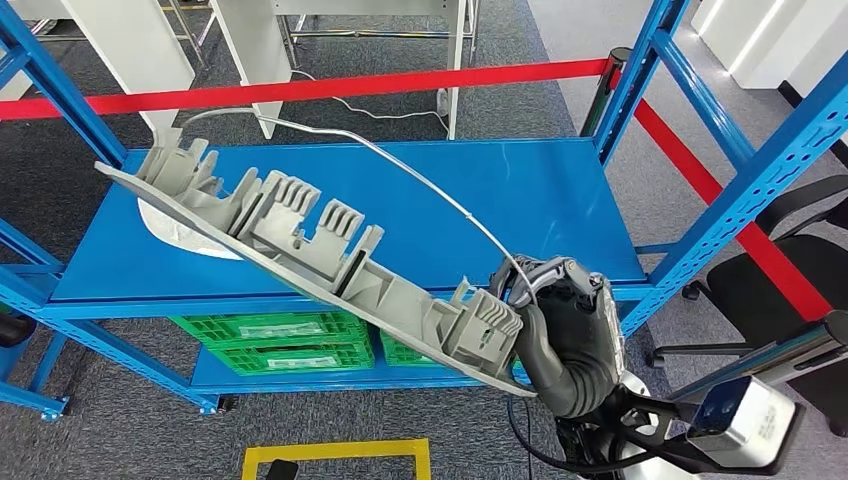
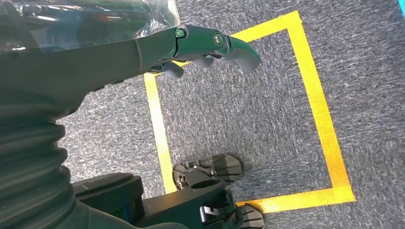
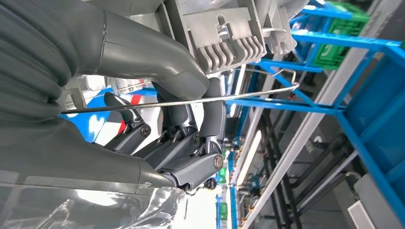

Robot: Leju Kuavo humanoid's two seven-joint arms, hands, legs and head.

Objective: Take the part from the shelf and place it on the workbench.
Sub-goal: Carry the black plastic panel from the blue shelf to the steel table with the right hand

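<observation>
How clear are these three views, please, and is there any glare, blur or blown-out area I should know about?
Head view: evenly lit and sharp; the grey part and blue shelf read clearly. Left wrist view: carpet and yellow tape crisp, with glare on clear plastic wrap. Right wrist view: right hand sharp, background overexposed white behind it, far shelving soft.

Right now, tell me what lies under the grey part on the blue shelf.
Under the grey part, a white sheet lies on the blue shelf; the part covers most of it.
</observation>
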